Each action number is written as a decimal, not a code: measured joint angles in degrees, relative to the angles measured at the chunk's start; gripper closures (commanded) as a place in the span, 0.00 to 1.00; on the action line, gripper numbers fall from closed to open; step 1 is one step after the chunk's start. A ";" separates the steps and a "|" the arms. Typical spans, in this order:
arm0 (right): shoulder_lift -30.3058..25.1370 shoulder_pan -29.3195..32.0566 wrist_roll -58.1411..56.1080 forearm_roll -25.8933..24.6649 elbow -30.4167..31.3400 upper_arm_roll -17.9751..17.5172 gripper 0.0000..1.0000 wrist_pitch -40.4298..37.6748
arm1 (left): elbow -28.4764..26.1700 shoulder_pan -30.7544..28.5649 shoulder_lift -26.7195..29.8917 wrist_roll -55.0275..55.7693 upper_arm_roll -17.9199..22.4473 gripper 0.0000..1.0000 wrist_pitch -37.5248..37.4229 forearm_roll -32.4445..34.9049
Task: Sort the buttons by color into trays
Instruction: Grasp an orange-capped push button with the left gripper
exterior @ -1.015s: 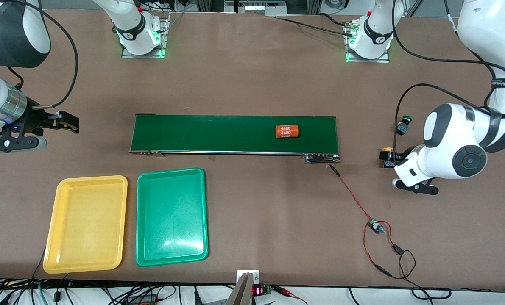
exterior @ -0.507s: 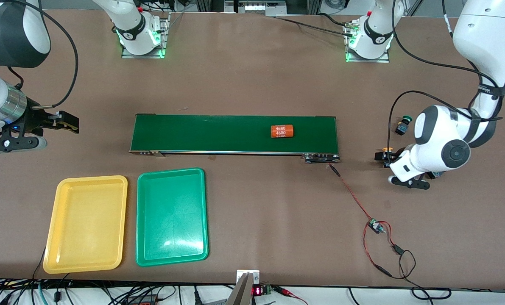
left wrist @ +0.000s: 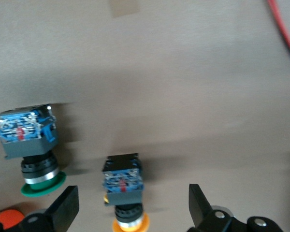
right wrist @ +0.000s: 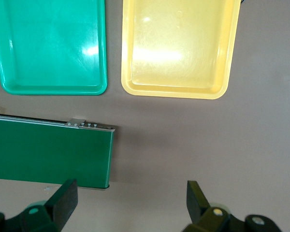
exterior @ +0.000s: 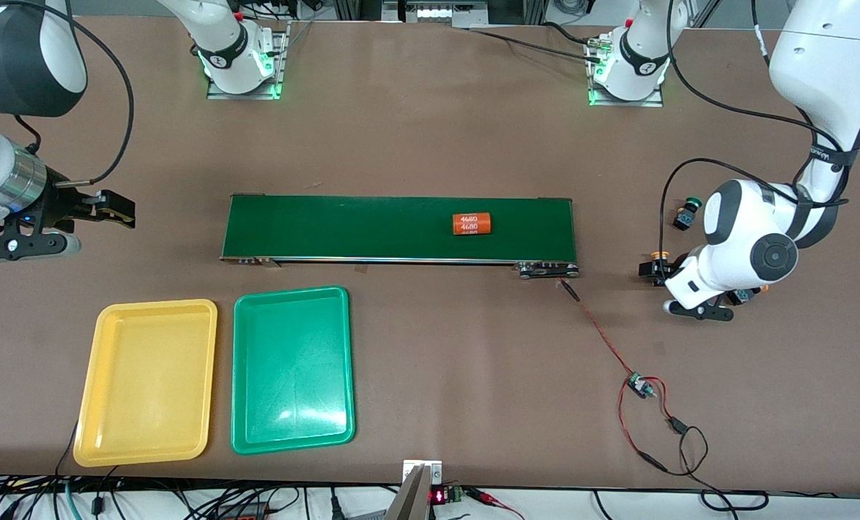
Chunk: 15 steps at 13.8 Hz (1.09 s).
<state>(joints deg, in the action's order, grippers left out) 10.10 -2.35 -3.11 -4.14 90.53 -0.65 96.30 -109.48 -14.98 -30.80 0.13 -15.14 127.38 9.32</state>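
Observation:
A yellow-capped button (exterior: 657,263) lies on the table past the belt's end at the left arm's end. My left gripper (exterior: 671,280) is open and low over it. In the left wrist view the button (left wrist: 123,186) lies between the fingers (left wrist: 63,210) with a gap on each side. A green-capped button (exterior: 687,211) lies farther from the front camera and also shows in the left wrist view (left wrist: 31,145). Another button (exterior: 749,295) is mostly hidden under the left arm. My right gripper (exterior: 118,211) waits open and empty. The yellow tray (exterior: 148,383) and the green tray (exterior: 292,368) are empty.
An orange cylinder (exterior: 471,224) with white print lies on the dark-green conveyor belt (exterior: 372,227). A red-and-black wire (exterior: 603,339) with a small board (exterior: 639,386) runs from the belt's end toward the front edge. The right wrist view shows both trays (right wrist: 179,48) and the belt's end (right wrist: 48,152).
My left gripper has moved toward the belt and come over the yellow-capped button. The orange cylinder has moved along the belt toward the right arm's end. The right arm has not moved.

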 measured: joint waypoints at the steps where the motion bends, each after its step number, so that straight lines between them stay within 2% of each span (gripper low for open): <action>1: 0.01 0.00 0.00 0.00 0.00 0.00 0.00 0.04 | -0.03 -0.10 -0.46 -0.03 0.39 0.00 0.33 0.00; 4: 0.01 0.00 0.00 0.00 0.00 0.00 0.00 0.16 | -0.53 -0.71 -1.38 -0.03 0.75 0.00 0.64 0.00; 7: 0.01 -0.02 0.00 0.00 0.00 0.00 0.00 0.21 | -4.46 -1.68 -1.81 0.08 0.76 0.01 4.59 -0.11; 10: 0.34 -0.13 0.00 0.00 0.00 -0.02 0.00 0.32 | -7.00 -1.60 -1.48 0.29 0.48 0.48 6.65 -0.21; 15: 0.77 -0.15 0.00 0.00 0.00 -0.02 0.00 0.55 | -7.38 -0.44 0.18 0.52 -0.11 0.91 6.56 -0.21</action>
<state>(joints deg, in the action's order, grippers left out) 10.88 -2.50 -3.11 -4.15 90.53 -0.67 96.85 -116.86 -15.42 -30.62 0.66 -15.25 133.94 9.11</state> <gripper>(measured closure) 0.000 0.604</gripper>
